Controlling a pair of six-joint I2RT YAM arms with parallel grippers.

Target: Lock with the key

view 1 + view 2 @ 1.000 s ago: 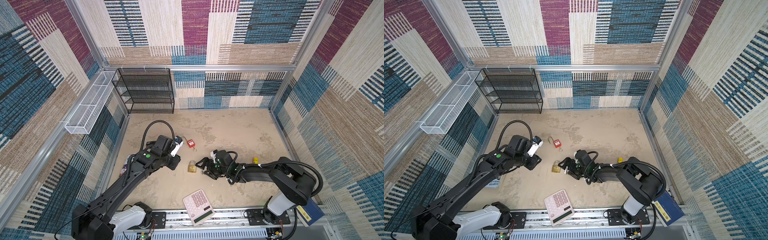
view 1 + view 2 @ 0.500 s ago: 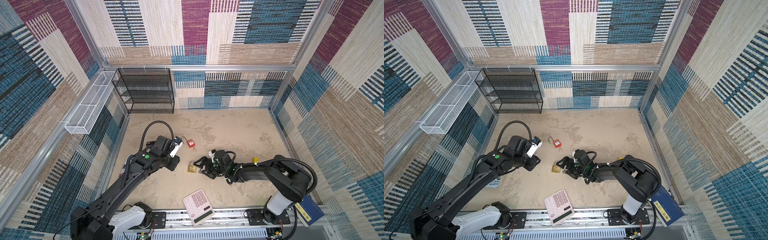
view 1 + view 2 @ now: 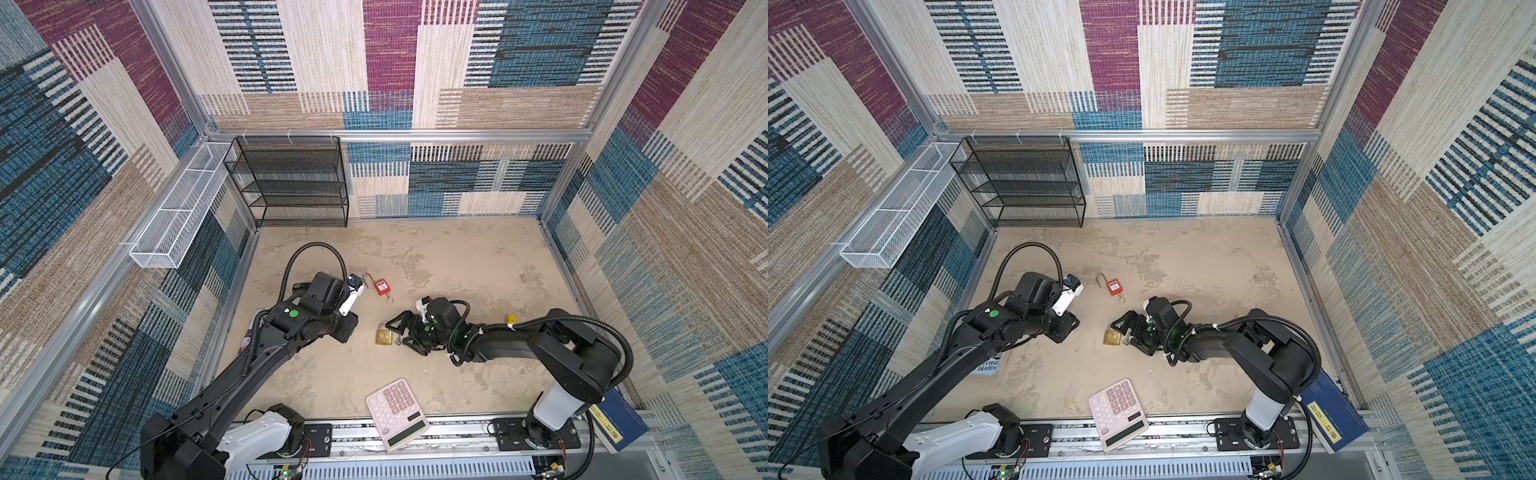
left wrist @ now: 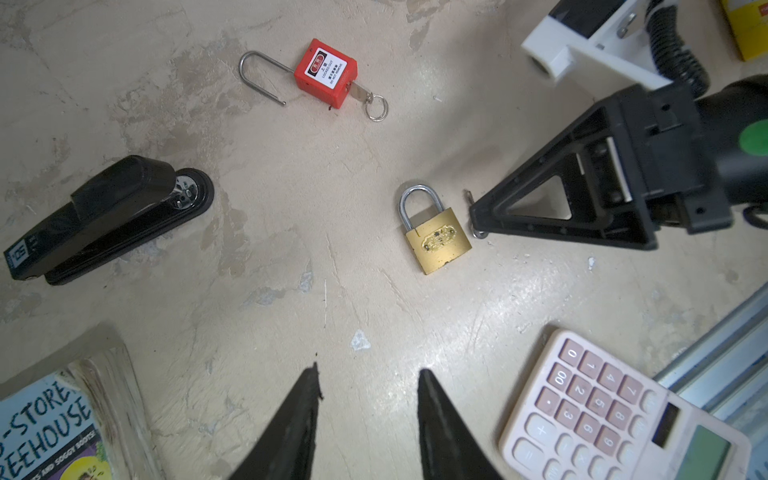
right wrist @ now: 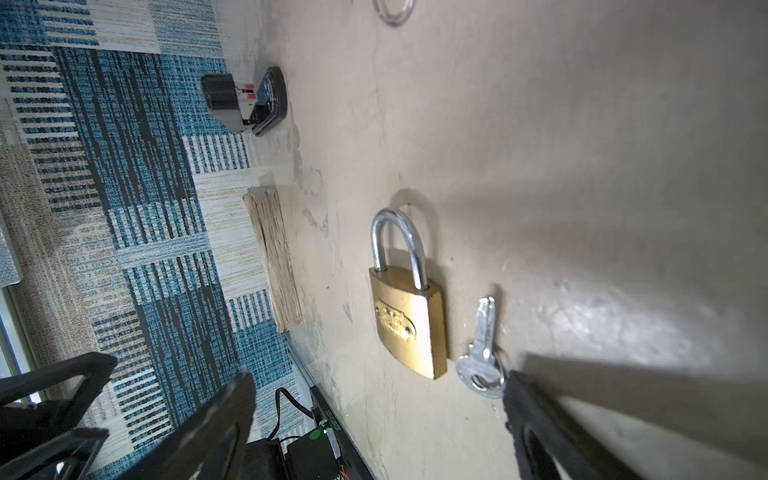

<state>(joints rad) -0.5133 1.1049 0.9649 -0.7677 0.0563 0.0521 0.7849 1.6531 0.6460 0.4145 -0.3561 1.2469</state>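
A brass padlock [image 3: 384, 336] [image 3: 1112, 336] [image 4: 436, 237] [image 5: 409, 320] lies flat mid-table with its shackle down in the body. A loose silver key [image 5: 482, 349] on a ring lies right beside it. My right gripper [image 3: 397, 333] [image 3: 1123, 334] [image 5: 378, 380] is open and low over the table. One of its fingers [image 5: 536, 419] is at the key's ring and the other hangs over the table. My left gripper [image 3: 347, 328] [image 4: 369, 372] is open and empty, a short way left of the padlock.
A red padlock [image 3: 381, 286] [image 4: 326, 72] with an open shackle and a key in it lies further back. A black stapler [image 4: 108, 216] and a book [image 4: 45, 428] sit left. A pink calculator [image 3: 397, 413] sits at the front edge, and a black rack [image 3: 291, 183] stands at the back left.
My right gripper has slid a little to the left, closer to the brass padlock and key. The left arm has not moved.
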